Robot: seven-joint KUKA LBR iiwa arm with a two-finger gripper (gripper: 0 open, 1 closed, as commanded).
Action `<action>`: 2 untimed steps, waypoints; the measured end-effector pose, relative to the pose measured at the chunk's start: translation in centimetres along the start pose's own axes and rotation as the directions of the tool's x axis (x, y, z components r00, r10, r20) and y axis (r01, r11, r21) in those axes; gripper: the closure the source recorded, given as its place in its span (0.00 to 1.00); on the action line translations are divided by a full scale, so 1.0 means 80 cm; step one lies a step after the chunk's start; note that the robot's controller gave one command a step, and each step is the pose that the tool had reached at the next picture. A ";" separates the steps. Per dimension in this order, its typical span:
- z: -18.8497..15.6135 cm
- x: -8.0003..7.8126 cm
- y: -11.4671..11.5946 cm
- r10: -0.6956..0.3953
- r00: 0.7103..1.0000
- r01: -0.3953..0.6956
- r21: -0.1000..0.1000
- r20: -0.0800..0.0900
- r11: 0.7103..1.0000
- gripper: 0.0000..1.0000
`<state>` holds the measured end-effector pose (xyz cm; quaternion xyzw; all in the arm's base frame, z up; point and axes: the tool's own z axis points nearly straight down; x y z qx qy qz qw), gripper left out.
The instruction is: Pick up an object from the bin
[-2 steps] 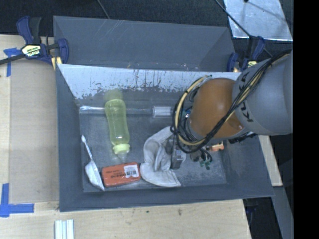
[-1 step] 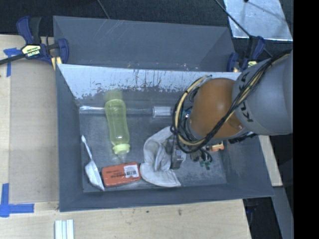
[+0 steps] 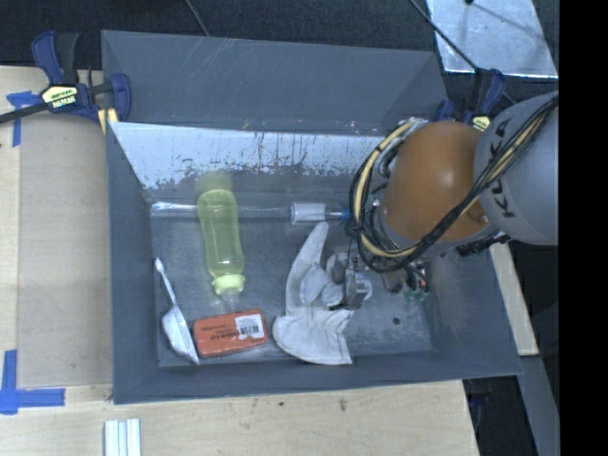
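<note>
Here's the arm (image 3: 532,188) reaching in from the right, its rounded orange cover (image 3: 427,183) and looped cables hanging over the right half of the grey bin (image 3: 133,283). The gripper (image 3: 347,288) is down low on the bin floor, right at the right-hand edge of a crumpled white-grey cloth (image 3: 309,321) that lies in the middle of the floor and trails toward the front wall. It looks to be touching the cloth's folds, but whether it is spread or closed on the fabric, I cannot tell from here. Left of the cloth, a pale yellow-green bottle (image 3: 220,236) lies on its side with its cap pointing to the front. In front of it, a flat orange packet (image 3: 229,333) with a barcode label sits near the front wall, and a white plastic utensil (image 3: 173,316) lies just beside it on the left. Along the back of the floor runs a clear tube (image 3: 247,212).
</note>
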<state>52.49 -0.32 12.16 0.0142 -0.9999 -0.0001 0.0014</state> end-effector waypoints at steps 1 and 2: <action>-0.085 -0.026 0.014 -0.032 0.999 0.032 0.001 0.002 0.999 1.00; -0.139 -0.027 -0.020 -0.053 0.999 0.053 0.001 0.008 0.999 1.00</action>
